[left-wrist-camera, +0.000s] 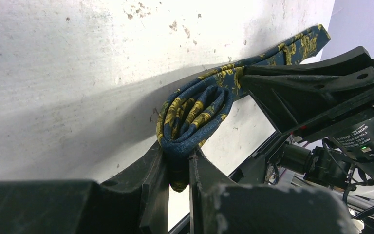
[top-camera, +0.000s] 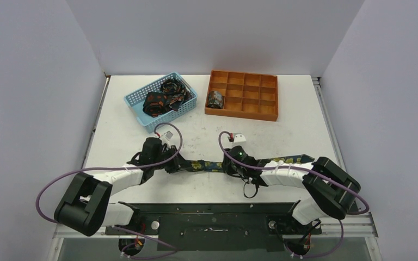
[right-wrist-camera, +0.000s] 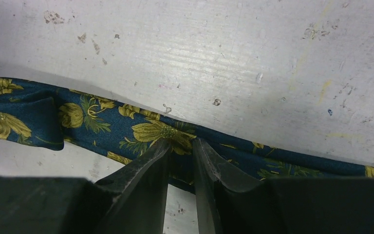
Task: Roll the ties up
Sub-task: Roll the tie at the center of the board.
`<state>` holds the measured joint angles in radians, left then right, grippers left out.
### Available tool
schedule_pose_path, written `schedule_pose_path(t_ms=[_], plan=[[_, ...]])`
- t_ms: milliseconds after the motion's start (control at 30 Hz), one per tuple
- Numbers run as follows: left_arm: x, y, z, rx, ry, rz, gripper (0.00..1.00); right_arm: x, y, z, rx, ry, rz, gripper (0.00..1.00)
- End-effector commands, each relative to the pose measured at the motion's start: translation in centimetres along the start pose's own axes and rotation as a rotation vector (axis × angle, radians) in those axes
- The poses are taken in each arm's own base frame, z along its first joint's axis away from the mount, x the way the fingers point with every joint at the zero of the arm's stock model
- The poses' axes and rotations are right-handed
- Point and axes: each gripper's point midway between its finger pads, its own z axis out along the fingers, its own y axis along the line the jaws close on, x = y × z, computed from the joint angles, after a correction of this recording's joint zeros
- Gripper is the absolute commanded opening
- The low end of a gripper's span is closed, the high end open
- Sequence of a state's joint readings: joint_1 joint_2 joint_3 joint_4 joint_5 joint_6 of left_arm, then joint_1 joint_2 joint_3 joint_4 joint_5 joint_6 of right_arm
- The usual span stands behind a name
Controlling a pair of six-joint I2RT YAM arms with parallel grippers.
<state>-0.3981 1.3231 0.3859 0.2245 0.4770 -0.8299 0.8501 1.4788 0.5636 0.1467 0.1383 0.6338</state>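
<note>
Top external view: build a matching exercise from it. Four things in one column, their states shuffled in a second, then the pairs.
Things
1. floral tie
2. blue basket
3. orange tray
4. left fingers

States
A. holds one small roll in a left compartment
B. heaped with dark orange-print ties
C. shut on a rolled end
D. stretched along the near part of the table

Pairs: 1-D, 2-B, 3-A, 4-C
</note>
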Motion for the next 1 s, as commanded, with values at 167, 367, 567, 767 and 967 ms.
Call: schedule_pose_path(t_ms=[167, 367, 567, 767, 967], plan=[[0.0, 2.4, -1.4, -0.213, -0.002, 0.085, 0.00, -1.0, -0.5, -1.6, 0.029, -0.050, 0.026, 0.27], [-1.0, 3.2, -2.3, -0.374, 0.021, 0.155, 0.00, -4.1, 0.2, -3.8, 0.017, -0.119, 0.024, 0.33], [-2.3, 4.5, -4.2, -0.580, 0.049, 0.207, 0.00, -4.3, 0.8, -4.7, -0.009, -0.138, 0.027, 0.33], [-3.3, 6.6, -7.1, -0.861, 0.127, 0.233, 0.00, -3.2, 0.4, -4.4, 0.004, -0.129, 0.030, 0.32], [-5.5, 7.1, -10.3, -1.075, 0.077, 0.323, 0.00, -2.1, -0.3, -4.6, 0.010, -0.125, 0.042, 0.32]])
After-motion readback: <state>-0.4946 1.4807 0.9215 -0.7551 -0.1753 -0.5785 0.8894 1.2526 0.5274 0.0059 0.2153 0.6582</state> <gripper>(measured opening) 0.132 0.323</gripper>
